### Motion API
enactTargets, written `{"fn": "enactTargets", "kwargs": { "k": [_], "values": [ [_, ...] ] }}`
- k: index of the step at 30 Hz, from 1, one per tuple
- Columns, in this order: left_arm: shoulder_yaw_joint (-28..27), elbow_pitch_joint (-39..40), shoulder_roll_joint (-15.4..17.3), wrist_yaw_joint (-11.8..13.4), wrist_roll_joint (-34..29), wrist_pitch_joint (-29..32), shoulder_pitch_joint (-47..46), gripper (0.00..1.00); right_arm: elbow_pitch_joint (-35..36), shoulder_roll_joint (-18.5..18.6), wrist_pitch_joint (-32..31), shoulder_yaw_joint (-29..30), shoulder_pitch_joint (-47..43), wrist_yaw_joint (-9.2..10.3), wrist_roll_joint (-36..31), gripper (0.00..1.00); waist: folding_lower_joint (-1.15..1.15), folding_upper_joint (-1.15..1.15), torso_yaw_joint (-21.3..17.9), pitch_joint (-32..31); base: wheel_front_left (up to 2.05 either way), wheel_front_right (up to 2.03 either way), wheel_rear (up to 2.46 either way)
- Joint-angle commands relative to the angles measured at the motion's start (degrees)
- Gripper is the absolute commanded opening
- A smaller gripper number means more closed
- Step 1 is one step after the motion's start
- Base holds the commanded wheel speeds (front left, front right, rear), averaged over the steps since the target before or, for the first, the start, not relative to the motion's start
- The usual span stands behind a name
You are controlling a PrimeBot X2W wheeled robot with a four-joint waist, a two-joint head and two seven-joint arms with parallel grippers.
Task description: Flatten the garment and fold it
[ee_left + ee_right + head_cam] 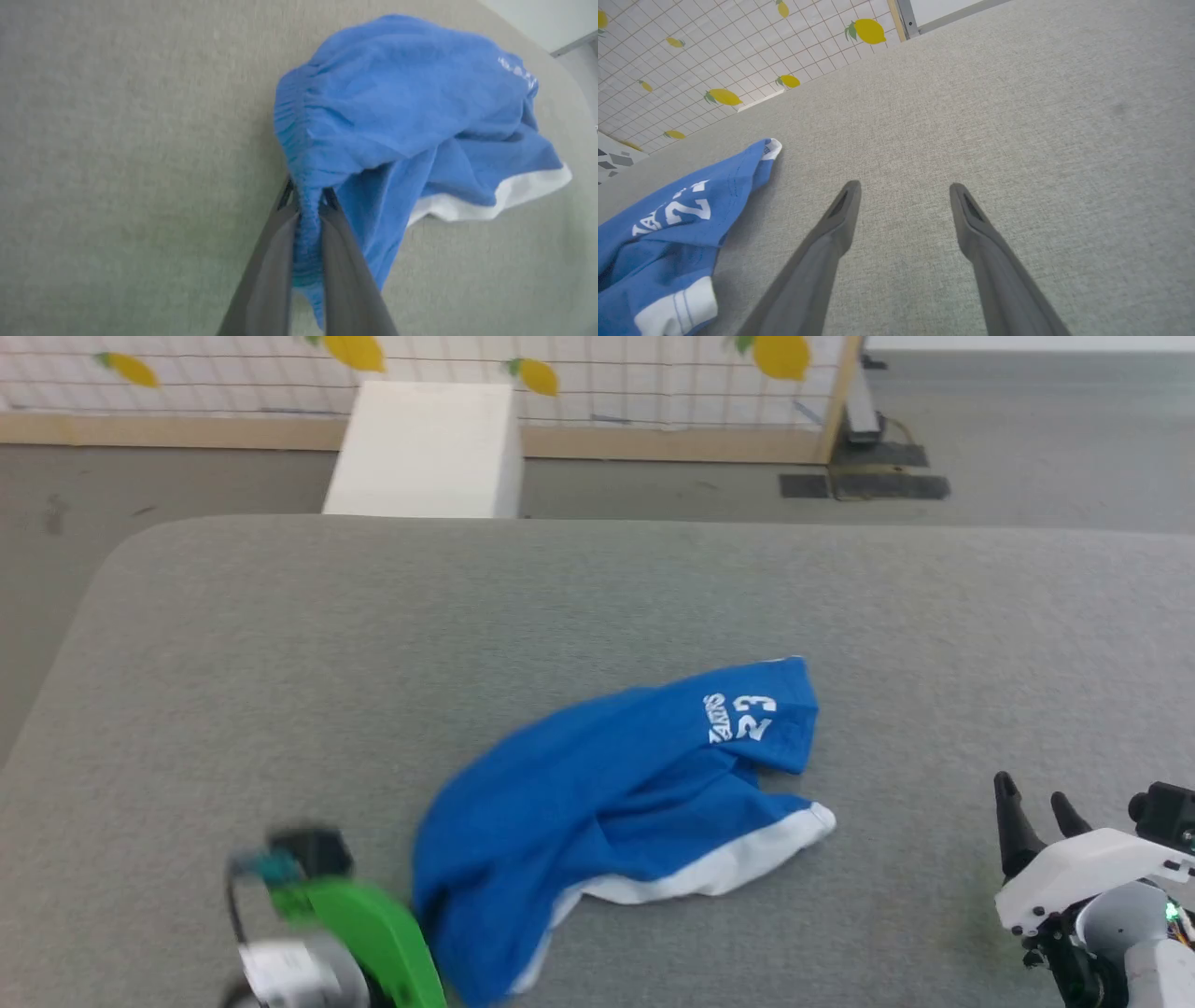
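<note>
The garment (616,784) is a pair of royal-blue shorts with white trim and a white "23" print, lying crumpled on the grey table (597,597). My left gripper (306,196) is shut on its gathered elastic waistband; the rest of the garment (397,102) trails away beyond the fingers. In the head view my green left arm (373,933) reaches the cloth's lower left edge. My right gripper (1032,791) stands open at the lower right, apart from the cloth. In the right wrist view this gripper (904,186) hovers over bare table, with the garment (668,224) to its left.
The table's rounded far left corner (140,551) drops to grey floor. A white box (425,448) stands on the floor behind the table. A lemon-patterned tiled wall (653,383) runs along the back.
</note>
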State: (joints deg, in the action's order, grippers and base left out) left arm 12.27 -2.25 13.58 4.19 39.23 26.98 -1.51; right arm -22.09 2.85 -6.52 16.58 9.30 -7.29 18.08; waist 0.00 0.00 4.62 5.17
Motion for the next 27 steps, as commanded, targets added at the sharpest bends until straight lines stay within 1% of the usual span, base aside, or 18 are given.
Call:
{"fn": "enactTargets", "kwargs": {
  "k": [1,2,3,4,5,8,10,13,14,16,18,19,21,23,25,27],
  "values": [
    [1.1,0.2,-0.2,0.3,0.6,1.0,2.8,0.0,-0.4,0.0,0.2,-0.3,-0.5,-0.2,0.4,1.0,0.0,0.0,2.6,-1.2,0.0,0.0,0.0],
    [2.1,0.0,-0.1,0.3,0.6,1.9,4.4,0.0,-0.5,0.0,0.3,-0.5,-0.4,-0.2,0.4,1.0,0.0,0.0,2.9,-1.3,0.0,0.0,0.0],
    [3.9,-0.7,-0.7,0.5,1.5,4.2,7.8,0.0,-1.0,0.0,0.4,-0.9,-0.2,-0.2,0.4,1.0,0.0,0.0,3.7,-1.4,0.0,0.0,0.0],
    [4.0,-0.6,-0.9,0.5,2.0,4.6,8.4,0.39,-1.2,0.0,0.3,-1.0,-0.2,-0.2,0.4,1.0,0.0,0.0,3.8,-1.4,0.0,0.0,0.0],
    [3.4,-0.1,-1.4,0.6,3.0,4.3,8.8,1.0,-1.4,0.0,0.3,-1.2,-0.2,-0.2,0.5,1.0,0.0,0.0,4.0,-1.5,0.0,0.0,0.0],
    [0.2,2.5,-3.4,0.0,8.1,3.3,9.2,1.0,-1.7,0.0,0.3,-1.6,-0.2,-0.2,0.5,1.0,0.0,0.0,4.3,-1.7,0.0,0.0,0.0],
    [-3.0,4.8,-4.1,-0.8,11.6,2.1,8.9,1.0,-1.7,0.0,0.2,-2.2,0.0,-0.2,0.6,1.0,0.0,0.0,4.4,-1.8,0.0,0.0,0.0],
    [-9.1,8.4,-5.6,-2.7,17.3,-1.8,7.8,1.0,-1.1,0.0,-0.4,-4.0,0.9,-0.2,0.7,1.0,0.0,0.0,4.3,-1.7,0.0,0.0,0.0],
    [-10.6,9.0,-5.2,-3.4,17.2,-3.4,7.4,1.0,-0.9,0.0,-0.8,-4.8,1.3,-0.2,0.7,1.0,0.0,0.0,4.2,-1.6,0.0,0.0,0.0],
    [-13.5,9.4,-4.7,-4.2,15.2,-8.7,6.5,1.0,-0.3,0.0,-2.2,-7.3,2.5,-0.2,0.9,1.0,0.0,0.0,4.0,-1.2,0.0,0.0,0.0],
    [-14.9,9.1,-4.0,-4.9,11.2,-14.3,5.8,1.0,-0.1,0.0,-4.0,-10.3,4.2,-0.2,1.0,1.0,0.0,0.0,3.8,-0.8,0.0,0.0,0.0],
    [-15.2,8.8,-3.5,-5.2,8.2,-17.8,5.5,1.0,-0.1,0.0,-5.4,-12.0,5.2,-0.2,1.1,1.0,0.0,0.0,3.7,-0.6,0.0,0.0,0.0],
    [-14.9,7.8,-2.6,-5.7,2.0,-23.9,5.0,1.0,-0.8,0.0,-8.2,-14.8,7.2,-0.2,1.5,1.0,0.0,0.0,3.7,0.0,0.0,0.0,0.0],
    [-14.2,6.4,-2.3,-5.9,-2.8,-29.4,4.6,1.0,-2.2,0.0,-11.3,-17.3,9.4,-0.2,0.4,1.0,0.0,0.0,3.8,0.6,0.0,0.0,0.0],
    [-13.3,5.0,-2.4,-5.9,-6.3,-33.7,4.0,1.0,-3.8,0.0,-14.2,-19.3,11.7,-0.2,-0.5,1.0,0.0,0.0,4.3,1.4,0.0,0.0,0.0],
    [-12.7,3.7,-2.7,-5.8,-8.2,-36.5,3.4,1.0,-5.8,0.0,-16.9,-21.1,13.8,-0.2,-2.3,1.0,0.0,0.0,4.7,2.1,0.0,0.0,0.0]
  ]
}}
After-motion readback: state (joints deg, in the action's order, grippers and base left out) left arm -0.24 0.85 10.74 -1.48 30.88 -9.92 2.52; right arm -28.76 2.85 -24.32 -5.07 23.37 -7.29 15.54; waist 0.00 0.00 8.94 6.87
